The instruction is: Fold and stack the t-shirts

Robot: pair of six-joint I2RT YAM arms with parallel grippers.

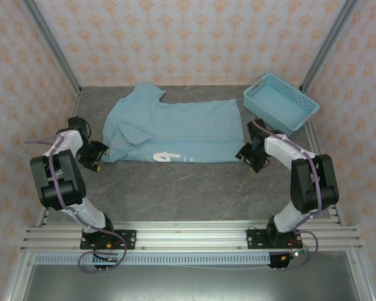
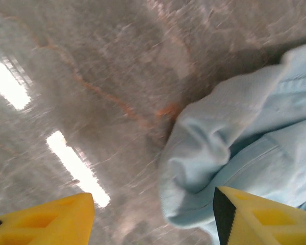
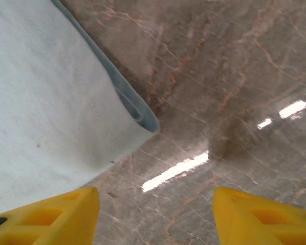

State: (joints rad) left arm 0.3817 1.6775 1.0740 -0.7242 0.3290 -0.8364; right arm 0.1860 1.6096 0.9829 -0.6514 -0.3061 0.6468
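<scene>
Checking the jaws: both pairs stand apart with nothing pinched between them, going by my wrist cams.
left gripper: yellow fingers straddle bare table, with a bunched sleeve right beside the inner one. Can't tell if it touches.
right gripper: low over the table, just off the doubled-over hem corner. The cloth sits beside one finger, not inside the gap.
t-shirt: light blue, lying sideways across the back middle of the table, collar end left, hem right. A bit of white lettering peeks out at the near edge.
why like that: one arm at each end looks to me like the setup for another fold, so I'd say stacking is a way off.
basket: light blue, perforated, back right corner, near the hem but apart from it.
table: grey marbled top, glossy, with light strips reflecting off it.
room: peach patterned wall panels on three sides and an aluminium rail at the near edge.
</scene>
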